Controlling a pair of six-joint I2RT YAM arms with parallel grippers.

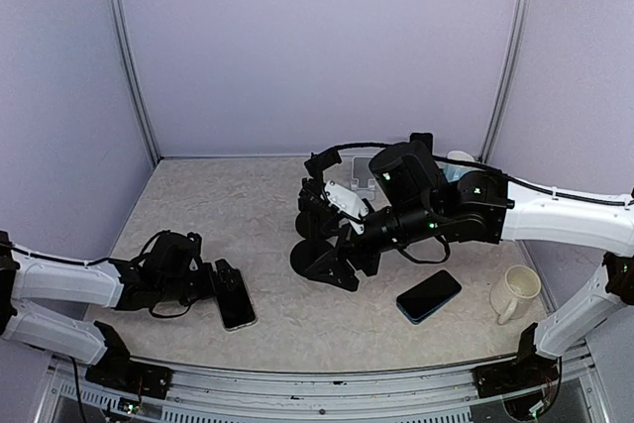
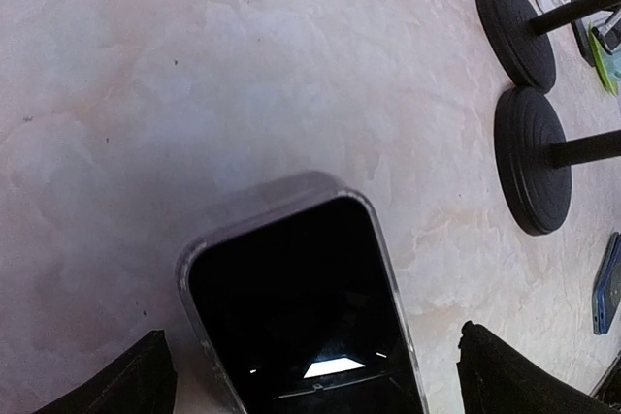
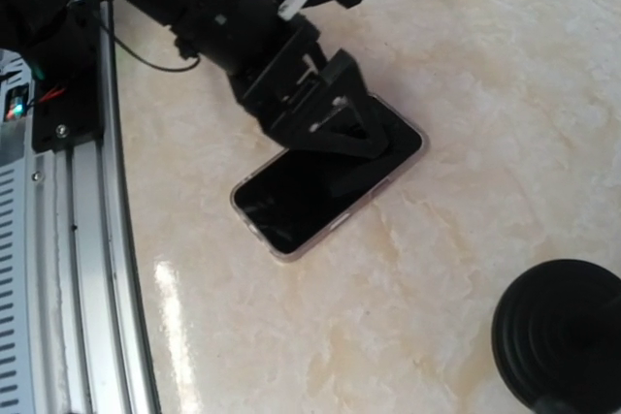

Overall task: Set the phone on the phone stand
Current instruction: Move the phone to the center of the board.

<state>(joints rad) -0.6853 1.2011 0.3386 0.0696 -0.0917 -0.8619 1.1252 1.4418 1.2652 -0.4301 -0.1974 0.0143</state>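
Note:
A phone with a dark screen and a clear case lies flat at the near left of the table. It also shows in the left wrist view, phone, and the right wrist view, phone. My left gripper is open and straddles the phone's end, one fingertip on each side and apart from its edges. Two phone stands with black round bases and upright rods stand mid-table, one base beside my right gripper. The right gripper looks open and empty; its fingers are outside its own wrist view.
A second, blue phone lies right of centre and a cream mug stands near the right edge. A clear stand sits behind the right arm. The metal front rail runs close to the phone.

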